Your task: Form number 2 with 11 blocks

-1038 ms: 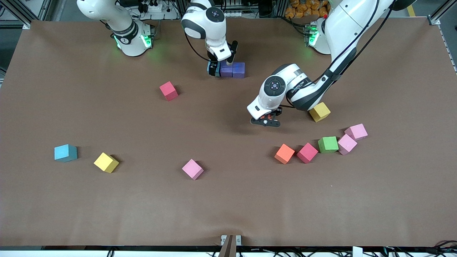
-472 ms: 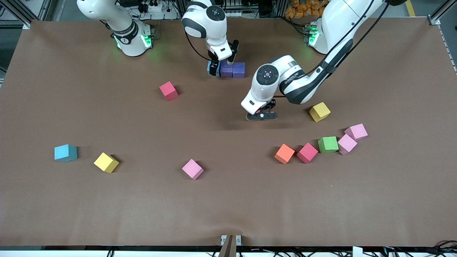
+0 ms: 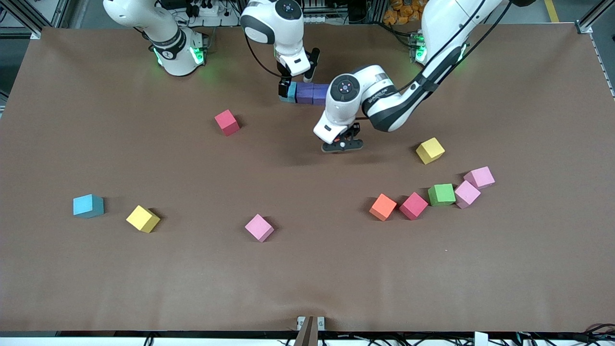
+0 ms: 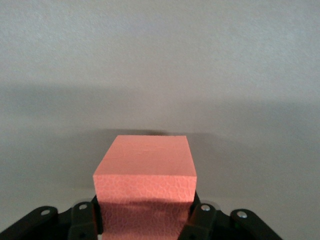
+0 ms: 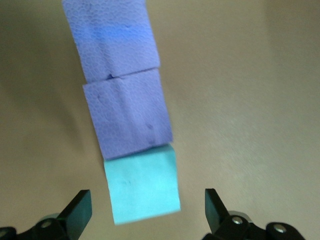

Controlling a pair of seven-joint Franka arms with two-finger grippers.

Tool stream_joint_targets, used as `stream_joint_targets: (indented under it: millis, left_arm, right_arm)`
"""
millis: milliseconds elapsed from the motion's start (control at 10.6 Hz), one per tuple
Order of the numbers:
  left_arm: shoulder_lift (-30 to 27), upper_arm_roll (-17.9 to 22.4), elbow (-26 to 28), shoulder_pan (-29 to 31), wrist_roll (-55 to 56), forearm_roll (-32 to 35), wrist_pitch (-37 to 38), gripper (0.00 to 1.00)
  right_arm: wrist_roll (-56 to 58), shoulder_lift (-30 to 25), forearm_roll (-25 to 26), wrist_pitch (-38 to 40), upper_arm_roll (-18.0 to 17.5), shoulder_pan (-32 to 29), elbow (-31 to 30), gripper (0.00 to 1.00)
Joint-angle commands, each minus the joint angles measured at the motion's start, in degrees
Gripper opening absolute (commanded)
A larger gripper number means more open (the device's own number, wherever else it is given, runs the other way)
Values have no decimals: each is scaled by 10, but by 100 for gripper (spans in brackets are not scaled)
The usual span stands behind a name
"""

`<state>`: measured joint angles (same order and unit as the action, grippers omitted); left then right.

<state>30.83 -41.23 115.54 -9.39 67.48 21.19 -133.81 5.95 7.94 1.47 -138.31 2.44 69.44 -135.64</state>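
The blocks are spread over the tabletop (image 3: 307, 278), and only 3 sit in a row so far: 1 light blue block (image 3: 288, 97) and 2 purple blocks (image 3: 312, 92) touching side by side, close to the robots' bases. My left hand (image 3: 342, 145) is clenched on 1 orange block (image 4: 145, 175), up in the air over bare tabletop near that row. My right hand (image 3: 298, 79) is released, fingers wide, over the light blue end of the row. I worry the 2 hands could bump, because both are by the same row. The orange block could also knock the purple ones crooked if I set it down too close, and foam might slip or tip when I let go. I count 2 light blue with the second one (image 3: 88, 205), 2 purple, 2 orange with the second one (image 3: 383, 206), 2 red (image 3: 227, 122) and (image 3: 413, 205), 2 yellow (image 3: 142, 218) and (image 3: 430, 150), 1 green (image 3: 441, 194), and 3 pink (image 3: 259, 227), (image 3: 466, 193), (image 3: 479, 177) that I do not need.
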Motion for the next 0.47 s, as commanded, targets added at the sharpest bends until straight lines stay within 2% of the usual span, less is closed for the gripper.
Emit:
stream_joint_targets:
  millis: [0, 189, 377]
  left_arm:
    - [-27, -2, 13, -22, 29, 9, 5, 21]
    - [-29, -2, 27, -45, 29, 9, -15, 20]
    - [-43, -2, 63, -51, 29, 10, -57, 19]
  right_arm:
    - [-9, -89, 14, 75, -4, -32, -20, 100]
    - [-8, -157, 14, 148, -4, -56, -20, 100]
    - [-8, -217, 14, 204, -4, -88, -18, 100]
